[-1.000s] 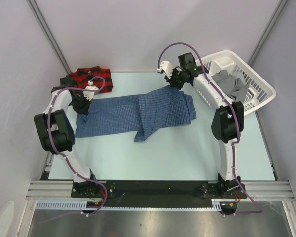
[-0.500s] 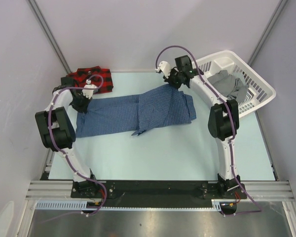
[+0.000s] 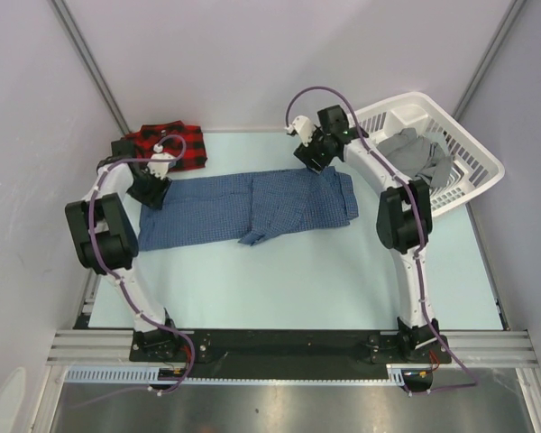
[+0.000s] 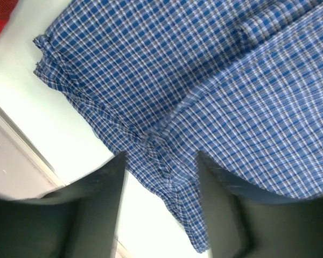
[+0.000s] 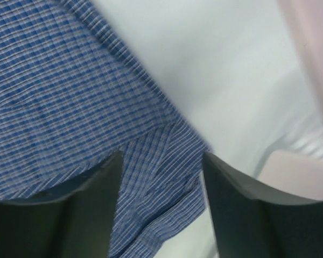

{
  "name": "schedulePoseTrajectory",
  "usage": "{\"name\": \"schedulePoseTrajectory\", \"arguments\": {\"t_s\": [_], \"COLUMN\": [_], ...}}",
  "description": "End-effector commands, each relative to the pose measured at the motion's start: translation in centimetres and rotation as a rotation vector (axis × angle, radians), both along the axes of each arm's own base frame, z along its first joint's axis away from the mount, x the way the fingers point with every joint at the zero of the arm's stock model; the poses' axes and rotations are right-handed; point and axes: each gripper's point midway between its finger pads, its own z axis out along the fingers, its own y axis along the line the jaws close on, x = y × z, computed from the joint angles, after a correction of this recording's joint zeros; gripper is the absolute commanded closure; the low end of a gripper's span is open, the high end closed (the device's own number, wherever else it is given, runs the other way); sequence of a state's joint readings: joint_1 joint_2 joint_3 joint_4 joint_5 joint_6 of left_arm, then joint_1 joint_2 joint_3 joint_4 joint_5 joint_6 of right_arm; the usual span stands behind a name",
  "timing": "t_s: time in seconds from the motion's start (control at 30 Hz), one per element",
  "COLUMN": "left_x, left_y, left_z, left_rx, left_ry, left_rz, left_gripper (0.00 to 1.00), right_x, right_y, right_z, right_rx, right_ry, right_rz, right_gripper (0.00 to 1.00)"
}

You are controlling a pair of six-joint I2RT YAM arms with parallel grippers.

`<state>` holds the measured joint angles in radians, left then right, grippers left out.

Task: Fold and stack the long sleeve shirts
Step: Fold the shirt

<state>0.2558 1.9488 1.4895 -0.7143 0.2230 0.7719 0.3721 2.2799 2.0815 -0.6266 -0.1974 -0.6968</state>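
The pale worktop [image 3: 325, 280] carries a dark blue fine-check shirt [image 3: 243, 207], spread flat across its far half with one fold lapping over the middle and a loose end pointing toward the arms. At the far right corner a white laundry basket [image 3: 485, 161] sits tilted at the worktop's edge, a grey garment [image 3: 419, 153] bunched inside it. A red-and-black plaid shirt [image 3: 176, 144] lies folded at the far left corner, just beyond the blue shirt's left end. The left gripper [image 3: 153, 189] hangs low over the blue shirt's far left edge, jaws apart with the hem showing between them and nothing pinched. The right gripper [image 3: 314, 162] sits over the far right edge near the basket, likewise spread wide above the cloth and holding nothing.
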Motion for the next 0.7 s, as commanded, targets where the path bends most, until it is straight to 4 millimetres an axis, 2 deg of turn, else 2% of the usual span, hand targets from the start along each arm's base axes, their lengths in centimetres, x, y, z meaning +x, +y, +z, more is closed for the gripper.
{"name": "schedulePoseTrajectory", "arguments": {"t_s": [0.0, 0.03, 0.07, 0.1, 0.13, 0.17, 0.2, 0.23, 0.3, 0.33, 0.37, 0.5, 0.67], "left_x": [-1.3, -2.2, -3.2, -3.9, -5.0, -6.2, -7.1, -8.0, -9.6, -9.7, -10.4, -11.0, -11.5], "left_y": [-1.1, -1.4, -1.8, -2.2, -2.8, -3.3, -3.7, -4.0, -4.3, -4.3, -4.1, -3.7, -3.0], "left_z": [4.4, 4.7, 4.5, 5.2, 5.0, 4.2, 4.2, 3.8, 2.5, 2.3, 1.3, -1.1, -3.4], "left_rx": [-0.098, -0.122, -0.137, -0.143, -0.159, -0.168, -0.171, -0.183, -0.174, -0.156, -0.138, -0.099, -0.038], "left_ry": [-0.091, -0.081, -0.065, -0.074, -0.051, -0.020, -0.007, 0.021, 0.054, 0.047, 0.071, 0.125, 0.193], "left_rz": [0.015, 0.013, -0.007, -0.024, -0.047, -0.091, -0.108, -0.118, -0.158, -0.168, -0.174, -0.194, -0.224], "left_gripper": [0.33, 0.28, 0.26, 0.25, 0.24, 0.23, 0.23, 0.23, 0.23, 0.22, 0.22, 0.20, 0.20], "right_x": [-4.0, -5.7, -6.7, -8.1, -9.8, -11.0, -11.5, -12.8, -13.2, -13.5, -14.1, -13.6, -13.6], "right_y": [-2.6, -3.2, -3.7, -4.2, -5.0, -5.5, -5.8, -6.2, -6.2, -6.0, -6.1, -6.0, -6.2], "right_z": [6.6, 7.5, 7.5, 6.8, 4.9, 5.0, 4.6, 2.6, 1.9, 1.1, -0.4, -4.1, -7.8], "right_rx": [0.132, 0.161, 0.174, 0.190, 0.169, 0.161, 0.155, 0.135, 0.124, 0.111, 0.092, 0.029, -0.036], "right_ry": [0.104, 0.140, 0.170, 0.224, 0.279, 0.279, 0.279, 0.325, 0.302, 0.305, 0.323, 0.308, 0.350], "right_rz": [-0.071, -0.081, -0.082, -0.075, -0.062, -0.051, -0.037, -0.032, 0.010, 0.026, 0.033, 0.065, 0.069], "right_gripper": [0.30, 0.29, 0.29, 0.30, 0.33, 0.35, 0.37, 0.42, 0.46, 0.47, 0.47, 0.48, 0.48]}}
